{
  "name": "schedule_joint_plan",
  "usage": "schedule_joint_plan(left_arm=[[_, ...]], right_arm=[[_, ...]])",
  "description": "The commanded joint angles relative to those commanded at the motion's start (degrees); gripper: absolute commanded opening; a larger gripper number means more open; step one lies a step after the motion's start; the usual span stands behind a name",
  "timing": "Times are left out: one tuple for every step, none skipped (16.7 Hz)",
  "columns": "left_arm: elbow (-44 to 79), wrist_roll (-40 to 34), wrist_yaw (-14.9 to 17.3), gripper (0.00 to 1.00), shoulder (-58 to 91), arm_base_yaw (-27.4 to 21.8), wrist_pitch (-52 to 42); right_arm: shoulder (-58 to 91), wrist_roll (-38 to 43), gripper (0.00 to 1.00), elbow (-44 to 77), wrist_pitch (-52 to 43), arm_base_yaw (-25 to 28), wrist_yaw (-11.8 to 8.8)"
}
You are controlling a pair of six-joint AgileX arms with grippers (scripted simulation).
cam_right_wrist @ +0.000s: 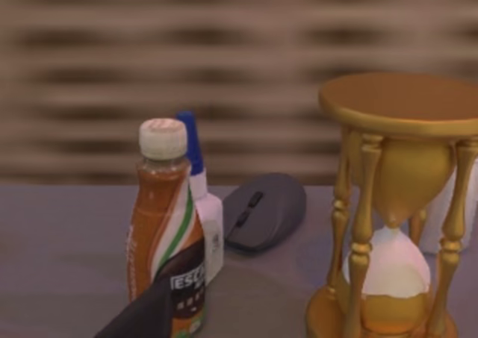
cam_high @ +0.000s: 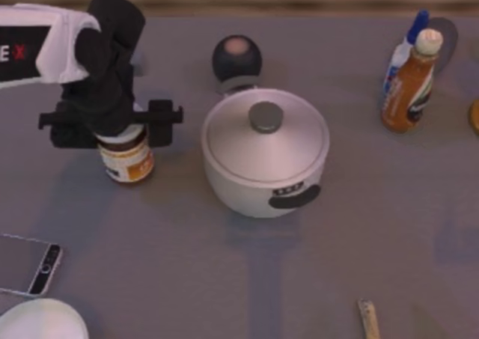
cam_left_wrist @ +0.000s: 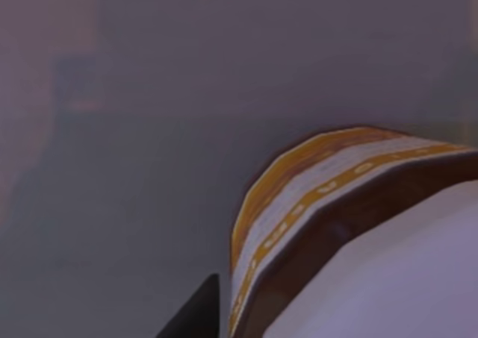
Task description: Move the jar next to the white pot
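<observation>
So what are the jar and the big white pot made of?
The jar looks like clear glass, since dark spread shows through beside its orange paper-like label. The white pot looks like glossy enamelled metal, going by its soft sheen; its knob looks grey, maybe metal.

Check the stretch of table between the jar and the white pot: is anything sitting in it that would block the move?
Nothing visible blocks it. In the top view the left gripper is over the jar, and only bare table lies between the jar and the white pot. The black ball stands behind the pot, off that line.
</observation>
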Motion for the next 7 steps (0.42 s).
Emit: schedule_joint_plan(left_arm=[[0.0,0.0,0.0,0.98,0.0,0.0,0.0],[0.0,0.0,0.0,1.0,0.0,0.0,0.0],[0.0,0.0,0.0,1.0,0.0,0.0,0.0],[0.0,0.0,0.0,1.0,0.0,0.0,0.0],[0.0,0.0,0.0,1.0,0.0,0.0,0.0],[0.0,0.0,0.0,1.0,0.0,0.0,0.0],[0.0,0.0,0.0,1.0,0.0,0.0,0.0]], right_arm=[[0.0,0.0,1.0,0.0,0.0,0.0,0.0],[0.0,0.0,1.0,0.0,0.0,0.0,0.0],[0.0,0.0,1.0,0.0,0.0,0.0,0.0],[0.0,0.0,1.0,0.0,0.0,0.0,0.0],[0.0,0.0,1.0,0.0,0.0,0.0,0.0],[0.0,0.0,1.0,0.0,0.0,0.0,0.0],[0.0,0.0,1.0,0.0,0.0,0.0,0.0]])
